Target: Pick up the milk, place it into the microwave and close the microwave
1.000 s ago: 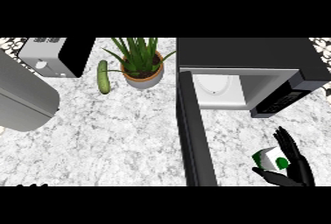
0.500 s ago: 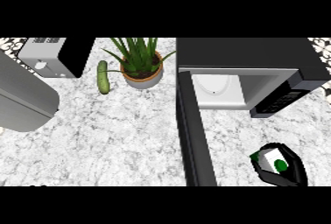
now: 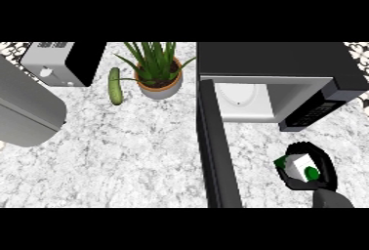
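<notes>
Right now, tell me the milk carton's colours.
White with green patches, seen in the head view: milk carton in the right hand.

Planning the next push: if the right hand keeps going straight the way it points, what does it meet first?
Likely the microwave's control panel, just right of the open cavity. The right hand, curled round the milk, points up-view; depth is unclear.

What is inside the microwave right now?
The microwave stands open; only its pale floor with a round turntable shows. The top hides the rear. The milk is outside, with the right hand curled round it.
</notes>
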`<state>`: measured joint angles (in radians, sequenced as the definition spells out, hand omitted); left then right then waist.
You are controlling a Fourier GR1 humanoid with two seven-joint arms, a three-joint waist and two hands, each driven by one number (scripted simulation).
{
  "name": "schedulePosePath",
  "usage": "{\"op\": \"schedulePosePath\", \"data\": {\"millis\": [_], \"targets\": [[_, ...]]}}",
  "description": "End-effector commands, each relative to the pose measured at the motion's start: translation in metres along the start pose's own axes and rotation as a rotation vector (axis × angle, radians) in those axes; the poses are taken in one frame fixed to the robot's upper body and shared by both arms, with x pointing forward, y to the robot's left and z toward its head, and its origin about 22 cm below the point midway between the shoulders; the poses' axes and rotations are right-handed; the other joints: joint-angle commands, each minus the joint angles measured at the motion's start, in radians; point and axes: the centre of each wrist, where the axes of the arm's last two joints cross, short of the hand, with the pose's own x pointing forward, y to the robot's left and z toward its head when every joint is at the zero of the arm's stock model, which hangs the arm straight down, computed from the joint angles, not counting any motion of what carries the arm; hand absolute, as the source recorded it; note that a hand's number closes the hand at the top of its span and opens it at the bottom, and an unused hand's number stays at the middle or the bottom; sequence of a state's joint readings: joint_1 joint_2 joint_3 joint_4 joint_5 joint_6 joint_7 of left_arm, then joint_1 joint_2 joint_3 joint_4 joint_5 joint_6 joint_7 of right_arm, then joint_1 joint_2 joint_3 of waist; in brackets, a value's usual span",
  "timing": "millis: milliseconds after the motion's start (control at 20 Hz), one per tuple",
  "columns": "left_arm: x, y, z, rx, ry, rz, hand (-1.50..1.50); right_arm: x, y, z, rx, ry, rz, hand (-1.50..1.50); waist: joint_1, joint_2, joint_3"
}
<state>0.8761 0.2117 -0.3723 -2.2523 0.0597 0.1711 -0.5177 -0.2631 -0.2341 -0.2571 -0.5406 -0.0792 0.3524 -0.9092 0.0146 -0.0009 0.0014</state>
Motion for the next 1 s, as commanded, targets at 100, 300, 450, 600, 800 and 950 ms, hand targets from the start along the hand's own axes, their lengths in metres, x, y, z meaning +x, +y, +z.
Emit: {"op": "schedulePosePath", "data": {"millis": [100, 300, 450, 600, 800, 950], "targets": [[0.002, 0.005, -0.003, 0.032, -0.008, -0.001, -1.50, 0.011, 0.010, -0.019, 0.195, -0.104, -0.128, 1.50, -0.009, -0.003, -0.001], [0.005, 0.020, 0.001, 0.035, -0.002, -0.020, -1.50, 0.023, 0.019, -0.020, 0.262, -0.080, -0.099, 1.50, -0.015, -0.006, -0.003], [0.010, 0.014, 0.002, 0.026, 0.009, -0.009, -1.50, 0.035, 0.029, -0.013, 0.280, -0.051, -0.047, 1.50, -0.019, -0.005, -0.003], [0.003, 0.016, -0.002, 0.017, 0.008, 0.002, -1.50, 0.055, 0.061, -0.015, 0.262, -0.084, -0.077, 1.50, -0.028, -0.006, -0.003], [0.022, 0.015, 0.016, 0.028, 0.001, 0.004, -1.50, 0.083, 0.065, 0.012, 0.239, -0.048, -0.089, 1.50, -0.020, -0.008, -0.003], [0.008, 0.029, 0.011, 0.020, 0.004, 0.002, -1.50, 0.102, 0.100, 0.018, 0.191, -0.073, -0.119, 1.50, -0.022, -0.006, -0.003]]}}
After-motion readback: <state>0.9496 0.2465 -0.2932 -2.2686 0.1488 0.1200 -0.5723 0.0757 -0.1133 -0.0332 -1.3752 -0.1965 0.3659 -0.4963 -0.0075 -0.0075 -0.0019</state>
